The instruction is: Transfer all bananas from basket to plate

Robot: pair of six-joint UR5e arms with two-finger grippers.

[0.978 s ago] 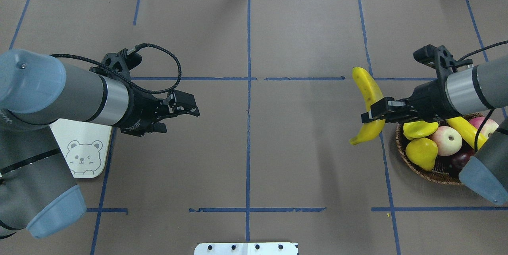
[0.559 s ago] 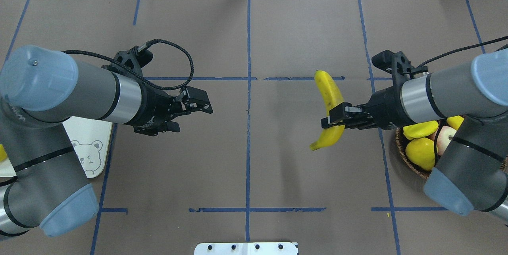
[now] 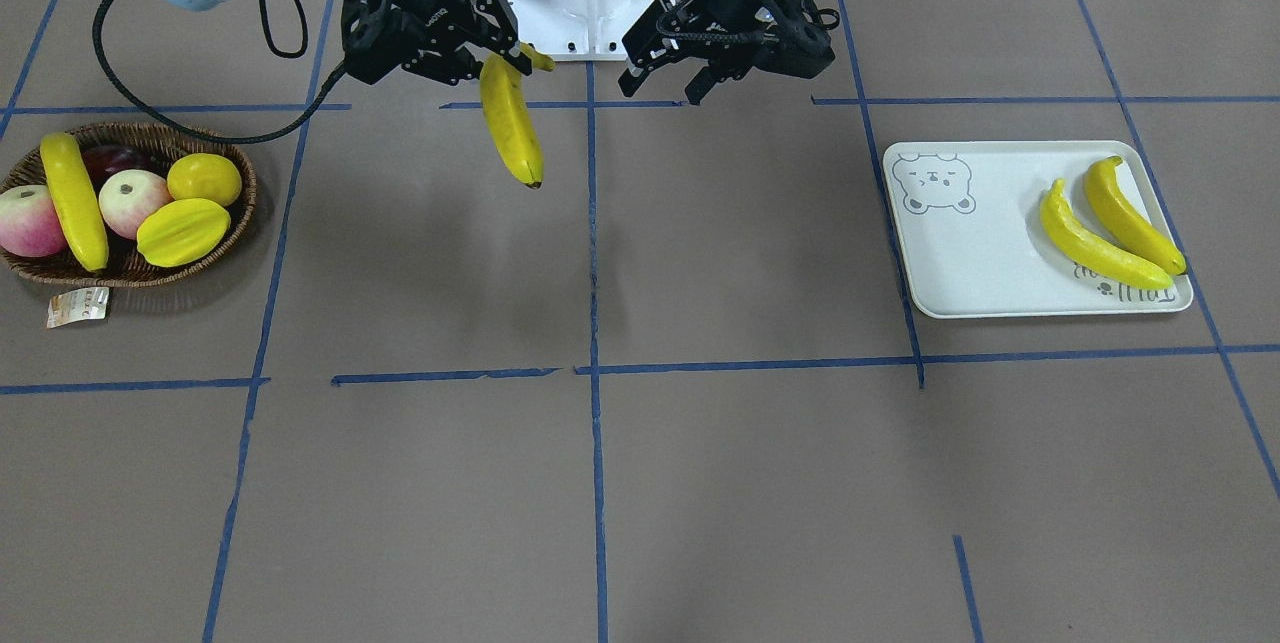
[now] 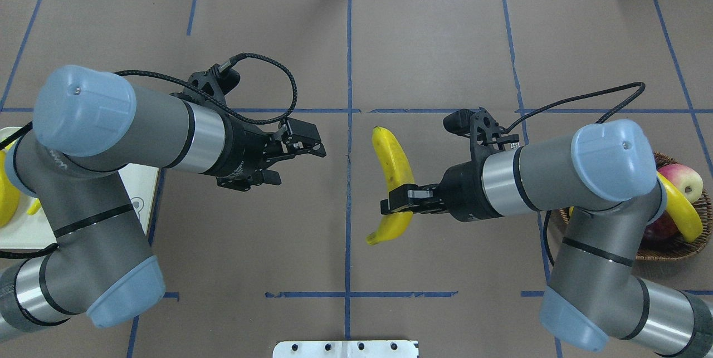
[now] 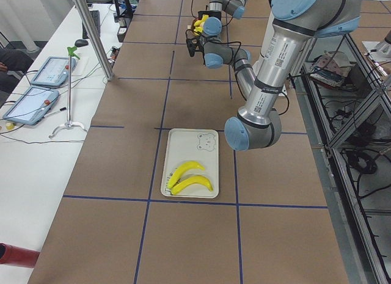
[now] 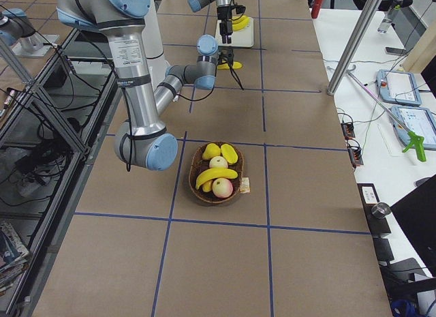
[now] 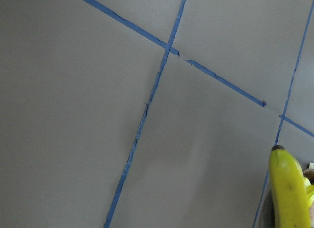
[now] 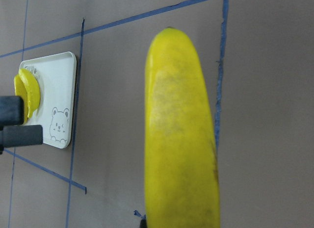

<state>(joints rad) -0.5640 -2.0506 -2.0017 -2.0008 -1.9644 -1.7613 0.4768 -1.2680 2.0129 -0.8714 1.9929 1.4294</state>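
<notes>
My right gripper [image 4: 396, 206] is shut on a long yellow banana [image 4: 393, 160], held in the air just right of the table's centre line; the same banana [image 3: 510, 128] hangs slanted in the front view and fills the right wrist view [image 8: 179, 139]. My left gripper [image 4: 316, 141] stands open with nothing in it, a short way left of the banana and facing it. Two bananas [image 3: 1095, 243] lie on the off-white bear-face plate [image 3: 985, 263]. One banana [image 3: 72, 198] lies in the wicker basket [image 3: 240, 213].
Also in the basket are two apples [image 3: 132, 201], a dark plum, a ridged starfruit [image 3: 182, 231] and a round yellow fruit [image 3: 203, 178]. A paper tag [image 3: 77, 306] lies beside it. Blue tape lines cross the brown table cover. A metal bracket [image 4: 345, 348] sits at the near edge.
My right gripper has carried the banana leftward from beside the basket to near the centre line. My left gripper has moved right toward the centre and stays open.
</notes>
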